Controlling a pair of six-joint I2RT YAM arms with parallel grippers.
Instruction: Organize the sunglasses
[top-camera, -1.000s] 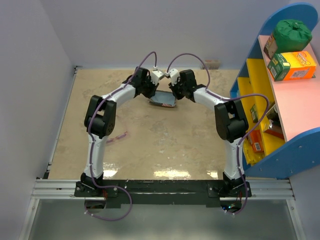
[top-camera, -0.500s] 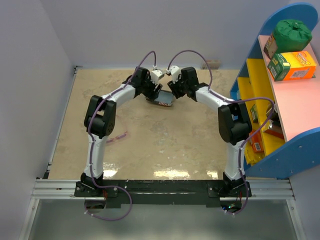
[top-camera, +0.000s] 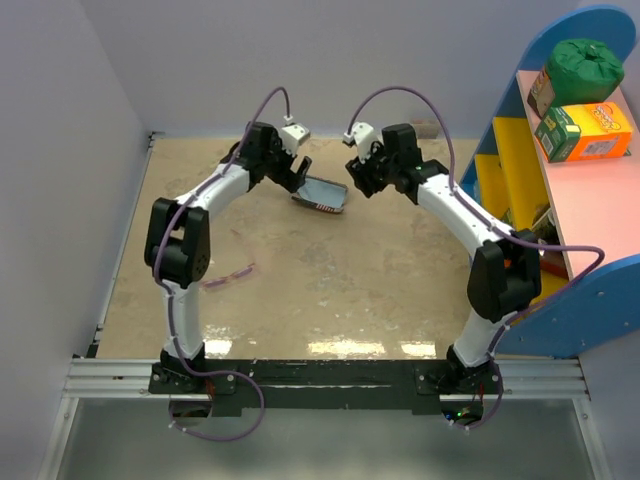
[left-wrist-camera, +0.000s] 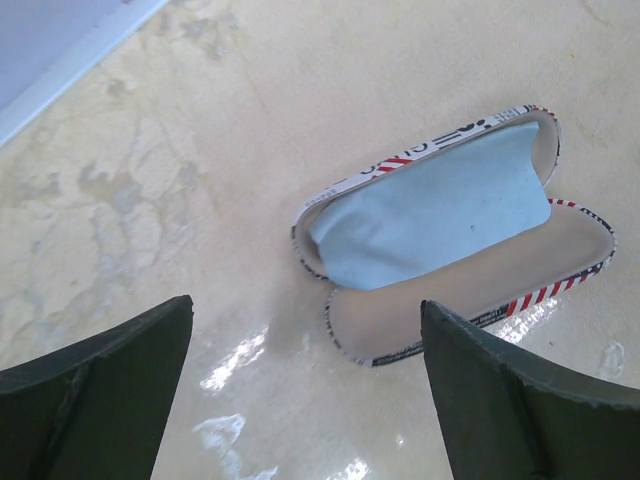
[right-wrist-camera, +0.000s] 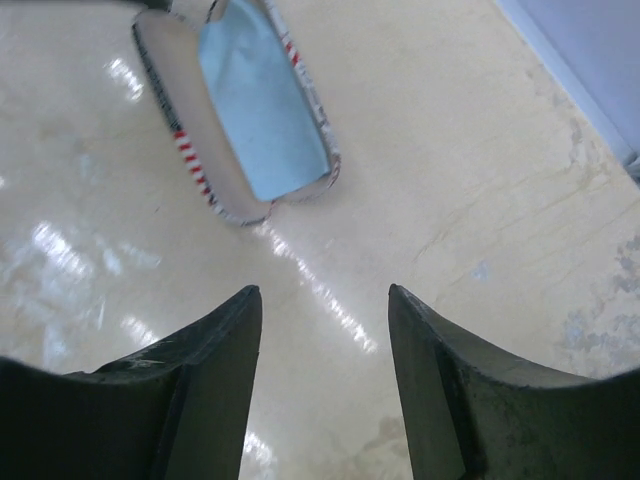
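Case (left-wrist-camera: 470, 300) lies open, cloth (left-wrist-camera: 430, 215) inside. Left gripper (left-wrist-camera: 305, 303) and right gripper (right-wrist-camera: 323, 290): fingers apart, empty. Send 1 arm to the sunglasses (top-camera: 231, 274); pinch the frame, not the lenses.

Table (top-camera: 350, 290) carries open case (left-wrist-camera: 470, 300) (cloth (left-wrist-camera: 430, 215) inside), sunglasses (top-camera: 230, 276).

Your left arm (top-camera: 215, 188) reaches forward and curves inward, and your left claw (left-wrist-camera: 305, 303) tilts downward with its fingers spread wide. Your right arm (top-camera: 455, 212) mirrors that arc. Your right claw (right-wrist-camera: 323, 290) also angles down, its fingers parted less widely. The two claws hang near each other without touching.
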